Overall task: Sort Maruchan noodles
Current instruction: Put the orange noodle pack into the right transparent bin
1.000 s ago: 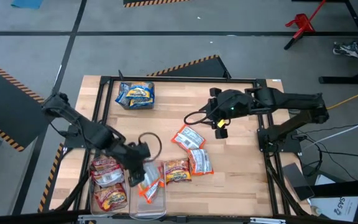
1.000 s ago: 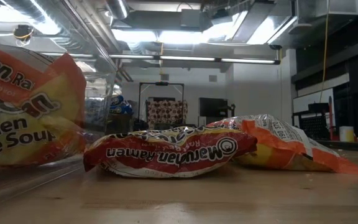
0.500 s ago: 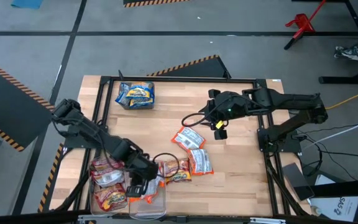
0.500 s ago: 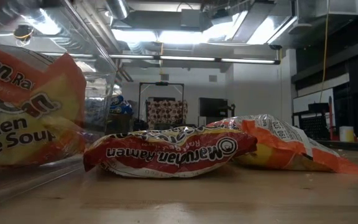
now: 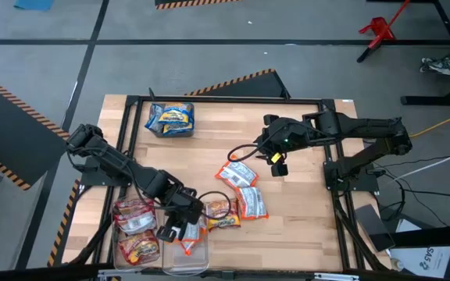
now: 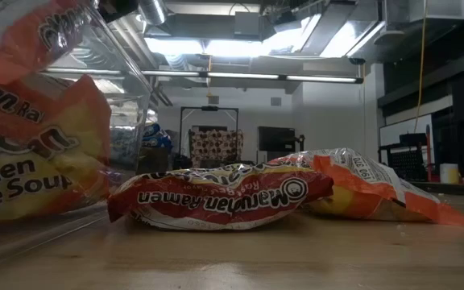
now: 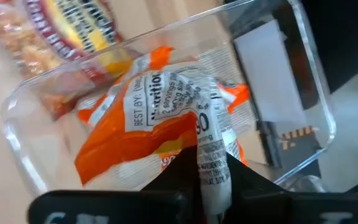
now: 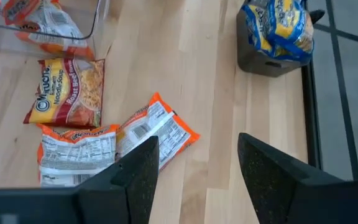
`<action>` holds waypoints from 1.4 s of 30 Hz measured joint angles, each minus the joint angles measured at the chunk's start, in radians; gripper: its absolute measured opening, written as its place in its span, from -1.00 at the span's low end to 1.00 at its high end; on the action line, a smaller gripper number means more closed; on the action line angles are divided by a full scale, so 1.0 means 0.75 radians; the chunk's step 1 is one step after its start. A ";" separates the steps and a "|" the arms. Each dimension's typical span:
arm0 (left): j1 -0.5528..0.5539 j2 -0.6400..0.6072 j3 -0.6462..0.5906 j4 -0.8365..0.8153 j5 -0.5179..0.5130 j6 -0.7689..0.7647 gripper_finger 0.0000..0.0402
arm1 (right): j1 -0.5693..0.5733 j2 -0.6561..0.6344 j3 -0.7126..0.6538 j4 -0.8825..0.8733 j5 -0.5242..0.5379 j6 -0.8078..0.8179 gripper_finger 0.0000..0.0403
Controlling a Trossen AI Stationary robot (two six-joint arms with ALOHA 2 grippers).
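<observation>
My left gripper (image 5: 180,226) is over the clear bin (image 5: 187,256) at the near edge, shut on an orange-and-white noodle packet (image 7: 154,124). That packet also shows in the high view (image 5: 191,236) and at the low view's upper left (image 6: 39,32). My right gripper (image 5: 276,162) hangs open above the table's middle, touching nothing. Below it, flat on the wood, lie two orange-and-white packets (image 5: 237,175) (image 5: 251,203) and a red packet (image 5: 221,211). Blue packets (image 5: 170,119) fill a far-left bin, and red ones (image 5: 135,226) a near-left bin. My left gripper pinches the packet's crimped white end (image 7: 209,155) between its two fingers, coming from above and pointing down. The packet hangs below the fingers, crumpled, inside the clear bin's walls (image 7: 303,74). Whether its lower end touches the bin's floor, I cannot tell.
The table has a black frame rail (image 5: 225,100) round its edge. Bare wood (image 5: 209,144) lies between the far-left bin and the loose packets. The red packets' bin stands right beside the clear bin. In the right wrist view the loose packets (image 8: 104,140) lie spread on the wood.
My left gripper has carried the orange-and-white packet toward the table's near edge and turned, so that it now stands over the clear bin. The packet has come into the low view at the upper left. The other packets have stayed where they were.
</observation>
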 joint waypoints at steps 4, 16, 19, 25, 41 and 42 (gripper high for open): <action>0.008 0.000 0.000 -0.018 -0.004 -0.019 -0.71 | 0.000 0.000 -0.026 -0.009 0.000 -0.001 0.00; 0.017 -0.017 0.000 -0.065 -0.053 -0.063 -0.17 | -0.002 0.001 -0.045 -0.019 0.000 -0.005 0.00; 0.034 -0.026 0.000 -0.170 -0.026 -0.203 -0.15 | -0.019 0.001 -0.045 -0.023 0.000 -0.009 0.00; 0.055 -0.040 0.000 -0.256 0.063 -0.378 -0.16 | -0.039 0.001 -0.045 -0.025 0.001 -0.011 0.00; -0.067 0.116 0.001 -0.067 -0.364 -0.448 -0.49 | -0.044 0.000 -0.169 0.021 -0.010 0.035 0.00; -0.067 0.143 0.001 -0.069 -0.363 -0.448 -0.49 | -0.044 -0.001 -0.202 0.048 -0.010 0.039 0.00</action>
